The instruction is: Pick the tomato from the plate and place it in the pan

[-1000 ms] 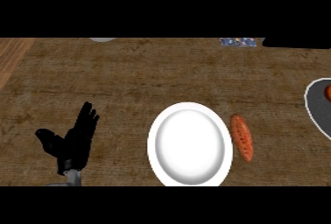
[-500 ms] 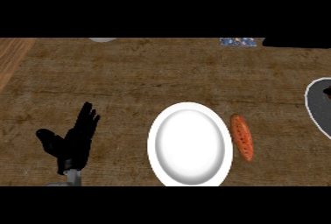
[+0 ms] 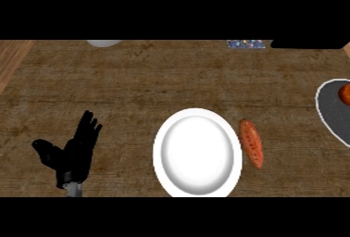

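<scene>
While my left hand (image 3: 74,155) is resting open, fingers straight, at the near left, the tomato (image 3: 344,94) is sitting in the pan (image 3: 328,115) at the right edge.
I am finding the plate (image 3: 164,157) bare, with an orange long vegetable (image 3: 251,143) lying just right of it. I am judging the tomato light, smooth and easily bruised, best taken across its girth. Cut off by the edge, it is hiding its axis. My right hand is not showing.

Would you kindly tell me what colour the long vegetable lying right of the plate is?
Orange-red with small dark specks; the long vegetable shows best in the head view.
</scene>
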### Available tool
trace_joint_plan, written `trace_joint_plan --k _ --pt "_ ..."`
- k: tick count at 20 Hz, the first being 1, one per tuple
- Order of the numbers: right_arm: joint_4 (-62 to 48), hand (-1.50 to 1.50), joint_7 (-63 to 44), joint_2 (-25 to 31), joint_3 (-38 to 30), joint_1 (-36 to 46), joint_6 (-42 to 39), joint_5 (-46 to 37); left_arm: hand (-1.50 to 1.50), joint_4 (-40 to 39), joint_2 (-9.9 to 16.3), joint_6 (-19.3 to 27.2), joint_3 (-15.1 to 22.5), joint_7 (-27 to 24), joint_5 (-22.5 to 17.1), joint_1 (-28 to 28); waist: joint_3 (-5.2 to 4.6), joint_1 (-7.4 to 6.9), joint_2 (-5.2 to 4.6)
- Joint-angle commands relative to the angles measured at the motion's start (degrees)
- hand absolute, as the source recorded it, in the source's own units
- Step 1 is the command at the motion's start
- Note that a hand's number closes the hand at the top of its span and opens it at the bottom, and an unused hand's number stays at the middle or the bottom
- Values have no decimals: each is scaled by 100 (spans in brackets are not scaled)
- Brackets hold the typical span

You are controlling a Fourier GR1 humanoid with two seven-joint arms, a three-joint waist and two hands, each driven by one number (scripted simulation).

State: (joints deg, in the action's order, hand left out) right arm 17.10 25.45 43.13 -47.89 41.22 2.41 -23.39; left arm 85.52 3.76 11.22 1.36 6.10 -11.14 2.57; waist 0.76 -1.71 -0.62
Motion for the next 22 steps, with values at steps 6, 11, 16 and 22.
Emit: trace_joint_plan --k 6,11,16,22 --pt "-416 -150 841 679 -550 -853 -2483 859 0 -274 83 -83 -185 91 -123 114 -59 144 27" --pt "-297 -150 1240 737 -363 -1378 -3128 922 0 -221 -105 186 19 256 112 2 -66 166 47" --pt "-82 -150 1067 769 -354 -1615 -3020 1237 0 -428 -55 -21 -98 -31 50 134 -74 164 56" --pt "472 -150 1329 384 -297 -2501 -2972 1512 0 -383 41 131 -278 266 53 -80 -82 250 75"
